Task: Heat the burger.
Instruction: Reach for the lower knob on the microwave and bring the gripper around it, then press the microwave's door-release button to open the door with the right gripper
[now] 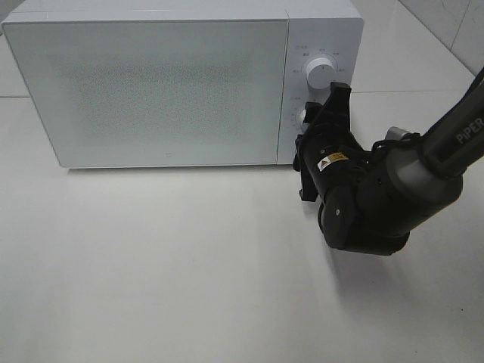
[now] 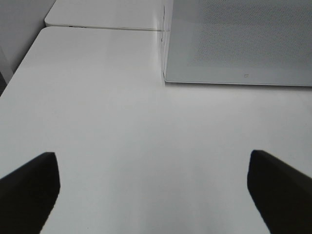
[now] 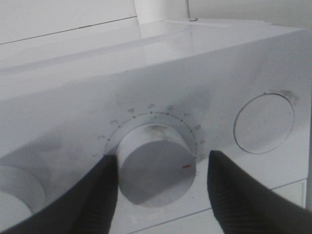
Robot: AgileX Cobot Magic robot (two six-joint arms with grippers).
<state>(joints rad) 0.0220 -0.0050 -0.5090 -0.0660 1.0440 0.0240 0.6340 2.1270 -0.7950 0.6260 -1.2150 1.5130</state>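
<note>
The burger is hidden; it shows in no view. The white microwave [image 1: 151, 91] stands at the back of the table with its door closed. My right gripper [image 1: 308, 121] is at the control panel, its fingers on either side of the lower dial [image 3: 153, 168]. In the right wrist view one finger [image 3: 97, 195] touches the dial's rim and the other finger [image 3: 239, 195] stands a small gap off it. The dial's red mark sits past the 9 on its scale. My left gripper [image 2: 153, 195] is open and empty over bare table, left of the microwave's front corner.
The upper dial [image 1: 321, 72] sits above the gripped one. A flat round button [image 3: 265, 122] is on the panel beside the lower dial. The white table [image 1: 189, 265] stretches in front of the microwave; a second table edge [image 2: 97, 22] lies beyond it.
</note>
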